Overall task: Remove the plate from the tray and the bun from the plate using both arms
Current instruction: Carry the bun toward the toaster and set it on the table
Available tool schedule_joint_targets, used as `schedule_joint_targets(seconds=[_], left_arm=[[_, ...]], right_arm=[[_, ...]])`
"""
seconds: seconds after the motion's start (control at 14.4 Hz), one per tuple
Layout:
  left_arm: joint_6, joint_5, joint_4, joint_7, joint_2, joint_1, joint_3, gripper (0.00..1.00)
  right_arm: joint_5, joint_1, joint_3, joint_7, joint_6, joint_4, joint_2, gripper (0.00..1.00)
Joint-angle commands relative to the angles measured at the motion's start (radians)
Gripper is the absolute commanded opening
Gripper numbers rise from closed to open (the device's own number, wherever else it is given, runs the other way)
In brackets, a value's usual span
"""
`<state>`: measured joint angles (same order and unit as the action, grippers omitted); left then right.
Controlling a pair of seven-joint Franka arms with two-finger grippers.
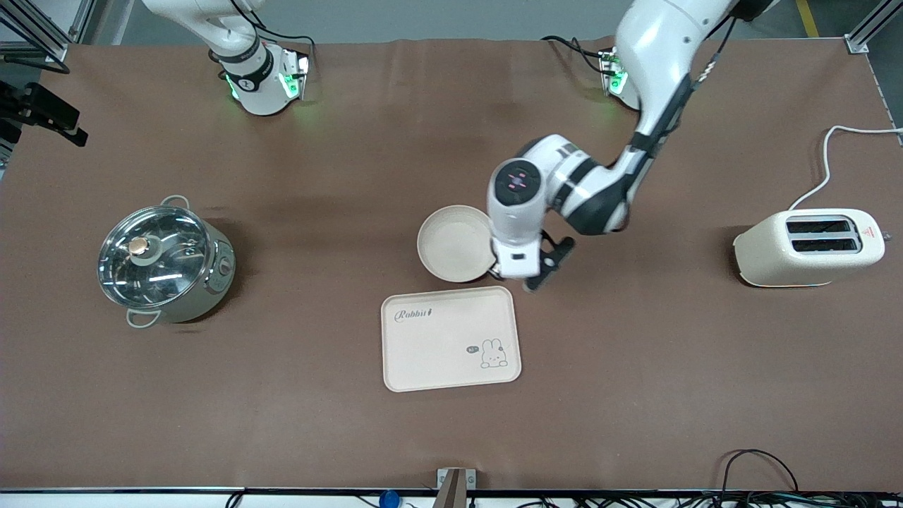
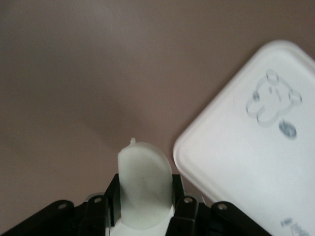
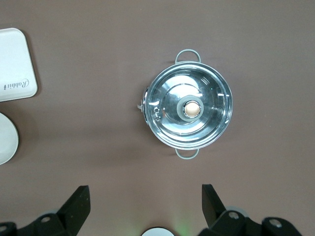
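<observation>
The round cream plate [image 1: 451,243] is just beside the tray's edge that lies farther from the front camera. My left gripper [image 1: 496,270] is shut on the bun, above the table on the plate's side toward the left arm. In the left wrist view the pale [image 2: 144,184], rounded bun shows between the black fingers [image 2: 181,209]. The plate shows at the edge of the right wrist view [image 3: 6,138]. My right gripper [image 3: 145,206] is open and empty, high over the table near the right arm's base, at the left edge of the front view.
The rectangular cream tray with the rabbit drawing [image 1: 451,339] lies mid-table, nearer the front camera than the plate. A steel pot with a glass lid [image 1: 164,261] stands toward the right arm's end. A cream toaster [image 1: 811,247] with its cord stands toward the left arm's end.
</observation>
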<state>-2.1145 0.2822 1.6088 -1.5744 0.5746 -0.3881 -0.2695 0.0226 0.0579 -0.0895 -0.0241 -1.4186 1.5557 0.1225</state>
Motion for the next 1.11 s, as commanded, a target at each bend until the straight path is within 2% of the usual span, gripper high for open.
schedule_joint_targets(seconds=[0.0, 0.21, 0.42, 0.69, 0.83, 0.9, 1.04], left_arm=[[-0.005, 0.095, 0.020, 0.071, 0.004, 0.105, -0.007, 0.46], [-0.111, 0.163, 0.022, 0.076, 0.062, 0.173, -0.005, 0.46], [-0.125, 0.273, 0.033, 0.115, 0.099, 0.254, -0.007, 0.45], [-0.125, 0.275, 0.063, 0.162, 0.110, 0.333, -0.007, 0.47], [-0.125, 0.275, 0.063, 0.162, 0.129, 0.351, -0.007, 0.56], [-0.125, 0.275, 0.068, 0.162, 0.131, 0.354, -0.007, 0.65], [-0.125, 0.275, 0.077, 0.162, 0.128, 0.354, -0.007, 0.94]], right_arm=[[0.016, 0.000, 0.001, 0.009, -0.003, 0.015, 0.008, 1.00], [0.011, -0.003, -0.001, 0.012, 0.004, 0.015, 0.009, 1.00], [0.011, -0.004, -0.001, 0.012, -0.003, 0.017, 0.006, 1.00], [0.011, -0.004, -0.003, 0.012, -0.008, 0.018, 0.000, 1.00], [0.011, -0.004, -0.001, 0.012, -0.003, 0.023, 0.002, 1.00], [0.011, -0.004, -0.001, 0.012, 0.000, 0.024, 0.002, 1.00], [0.011, -0.007, -0.003, 0.012, 0.000, 0.024, 0.002, 1.00]])
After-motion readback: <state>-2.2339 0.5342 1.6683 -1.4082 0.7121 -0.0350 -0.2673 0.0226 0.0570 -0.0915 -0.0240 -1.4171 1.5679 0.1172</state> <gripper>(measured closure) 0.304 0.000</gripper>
